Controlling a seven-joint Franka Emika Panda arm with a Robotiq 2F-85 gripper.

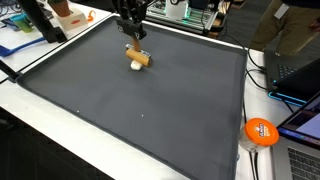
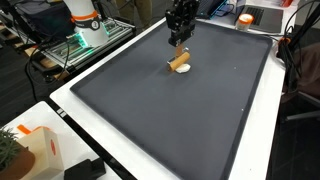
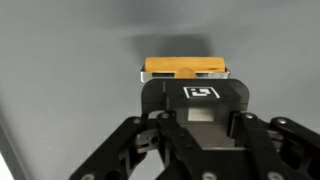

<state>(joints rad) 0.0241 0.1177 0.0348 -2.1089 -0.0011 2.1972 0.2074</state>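
A tan wooden roller (image 3: 185, 67) sits between the fingertips of my gripper (image 3: 185, 76), and the jaws are shut on it. In both exterior views the gripper (image 1: 136, 42) (image 2: 181, 46) hangs low over the far part of the dark grey mat (image 1: 140, 120) (image 2: 190, 120). The roller (image 1: 139, 57) (image 2: 180, 62) slants below it. A small white piece (image 1: 135, 67) (image 2: 184, 71) shows at the roller's lower end, resting on the mat. Whether it is joined to the roller I cannot tell.
The mat lies on a white table (image 1: 60, 130) (image 2: 130, 150). An orange round object (image 1: 262, 131) and a laptop (image 1: 300, 70) sit beyond one edge of the mat. A white box (image 2: 35, 148) and a plant (image 2: 8, 150) stand by a corner. Cluttered shelves (image 2: 70, 45) lie behind.
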